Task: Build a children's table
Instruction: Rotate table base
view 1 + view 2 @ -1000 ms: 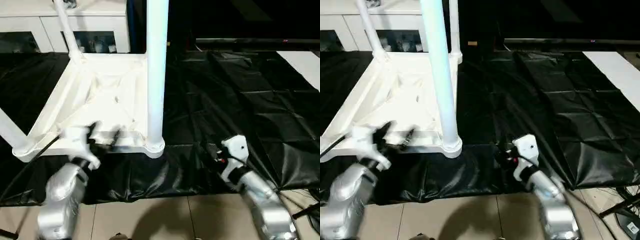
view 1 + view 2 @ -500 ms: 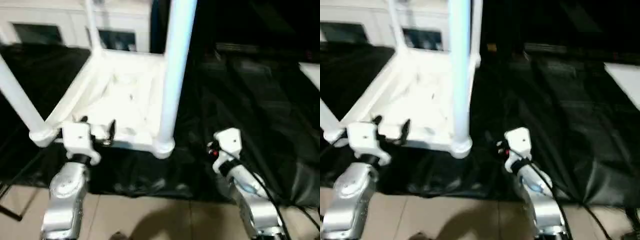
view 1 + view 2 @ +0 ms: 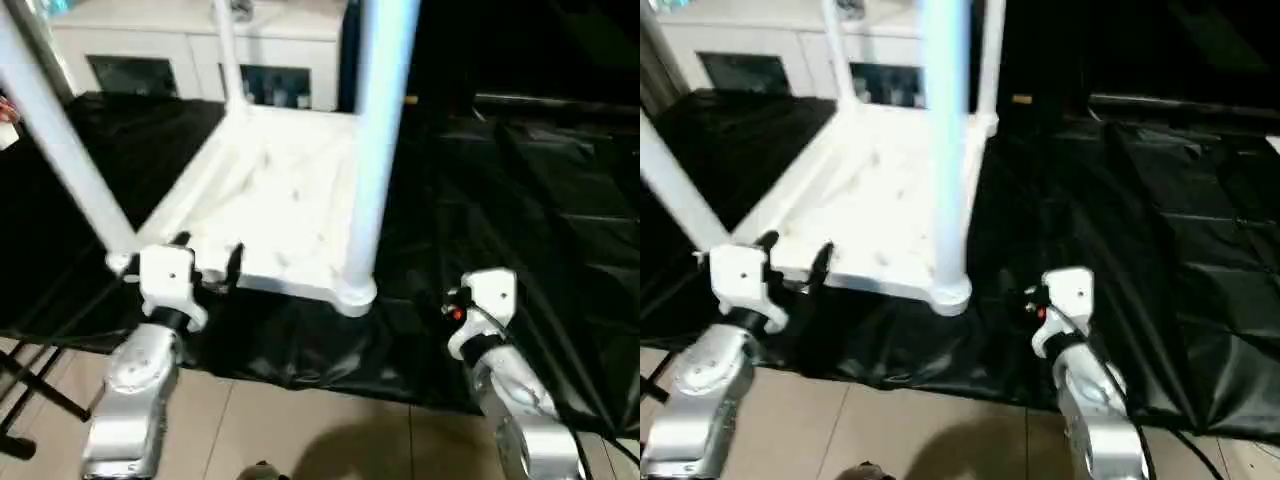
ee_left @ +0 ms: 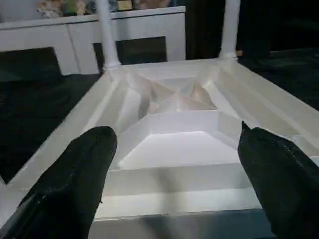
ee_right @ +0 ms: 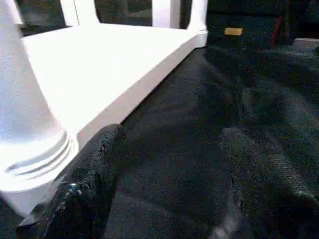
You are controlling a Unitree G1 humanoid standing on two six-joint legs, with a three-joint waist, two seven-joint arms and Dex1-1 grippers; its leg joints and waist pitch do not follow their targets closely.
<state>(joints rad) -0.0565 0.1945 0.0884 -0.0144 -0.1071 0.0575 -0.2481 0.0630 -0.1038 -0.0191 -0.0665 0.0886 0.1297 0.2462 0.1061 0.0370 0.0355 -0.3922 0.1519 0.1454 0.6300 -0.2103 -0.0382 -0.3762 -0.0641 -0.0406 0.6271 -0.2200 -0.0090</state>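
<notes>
Children's table lies inverted on black sheeting, legs up. Left gripper at seven o'clock, spread wide, empty, before the near rim. Right gripper at five o'clock, parted, empty.

Silver arms, white wrists, black fingers

I'm seeing both forearms gleaming silver and rounded, each ending in a boxy white wrist housing; the left gripper is showing two black textured fingers, and the right gripper housing is carrying a small red light and a black cable.
</notes>
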